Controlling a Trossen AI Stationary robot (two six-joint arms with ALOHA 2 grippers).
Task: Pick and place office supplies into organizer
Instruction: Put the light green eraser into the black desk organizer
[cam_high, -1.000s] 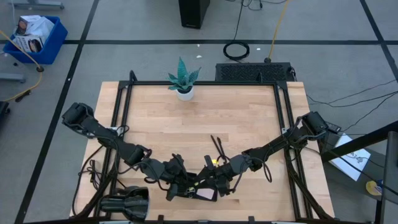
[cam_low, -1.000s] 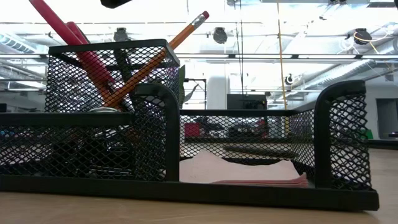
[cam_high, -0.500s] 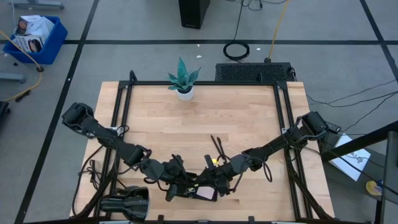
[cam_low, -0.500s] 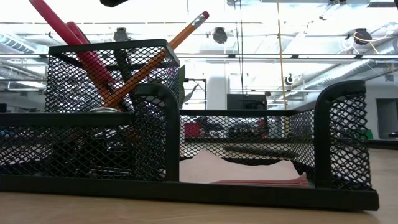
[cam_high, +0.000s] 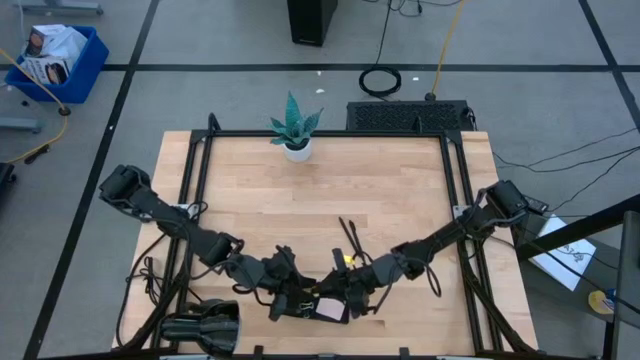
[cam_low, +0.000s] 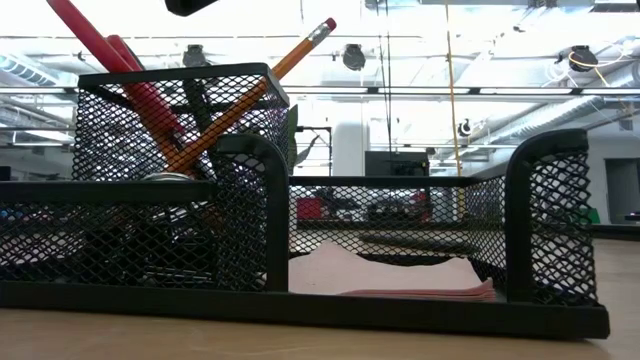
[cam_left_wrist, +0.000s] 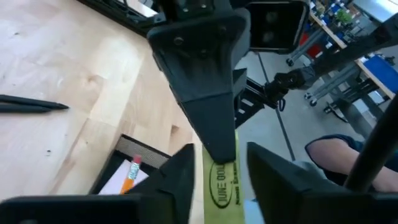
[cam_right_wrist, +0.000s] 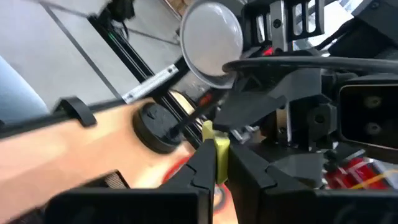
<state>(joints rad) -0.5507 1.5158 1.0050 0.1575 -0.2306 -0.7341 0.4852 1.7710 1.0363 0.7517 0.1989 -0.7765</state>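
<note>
Both arms meet over the organizer (cam_high: 312, 305) at the near edge of the table (cam_high: 400, 190), seen from above. The right gripper (cam_right_wrist: 215, 163) is clamped on a small yellow piece (cam_right_wrist: 216, 149), held upright between its 2 fingers just above the organizer. The left gripper (cam_left_wrist: 217, 163) has its fingers spread, with the same yellow piece (cam_left_wrist: 224, 180), printed with dark lettering, showing in the gap between them; whether either finger touches it cannot be told. At table height, the mesh organizer (cam_low: 250, 300) fills the frame: red scissors (cam_low: 130, 85) and an orange pencil (cam_low: 255, 90) stand tilted in its tall left compartment, and a pale pink note pad (cam_low: 400, 280) lies flat in the low right compartment. The left wrist camera catches the pencil (cam_left_wrist: 131, 174) beside the note pad (cam_left_wrist: 115, 182) inside the tray, and 2 black pens (cam_left_wrist: 31, 106) lying loose on the wood. From overhead, 2 black pens (cam_high: 348, 233) lie side by side on the table just behind the grippers. A potted plant (cam_high: 296, 125) stands at the far edge, well apart, and a black lamp (cam_high: 200, 330) rests at the near left corner.
</note>
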